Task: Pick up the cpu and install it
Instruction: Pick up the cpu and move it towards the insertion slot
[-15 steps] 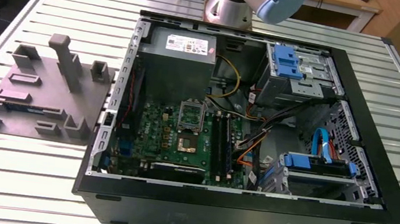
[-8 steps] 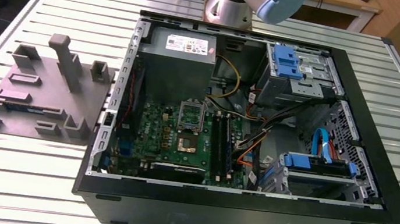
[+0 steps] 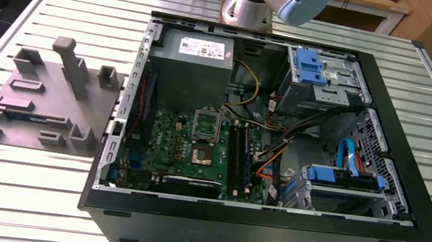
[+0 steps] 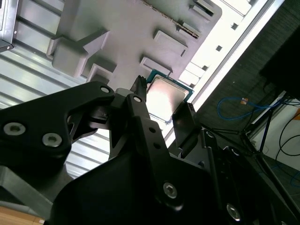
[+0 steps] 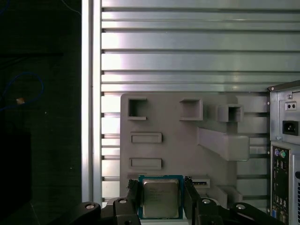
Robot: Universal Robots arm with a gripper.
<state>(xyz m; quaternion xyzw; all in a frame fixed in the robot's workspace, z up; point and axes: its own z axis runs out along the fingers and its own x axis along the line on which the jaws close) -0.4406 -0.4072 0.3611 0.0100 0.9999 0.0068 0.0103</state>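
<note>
Currently, the gripper point(image 5: 161, 193) is closed on the cpu point(image 5: 160, 200), with one finger point(image 5: 133, 193) against each of two opposite edges. In the first wrist view the cpu is held clear above the grey holder block point(image 5: 187, 140). This block lies on the slatted surface point(image 5: 187, 61) beside the open computer case point(image 3: 282, 136).

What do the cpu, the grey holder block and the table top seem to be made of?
The cpu: a silvery metal lid with a dull sheen, on a green board that shows at the rim. The grey holder block: matte and without shine, probably plastic, perhaps printed. The table top: ribbed metal, likely aluminium, with bright reflections along its slats.
</note>
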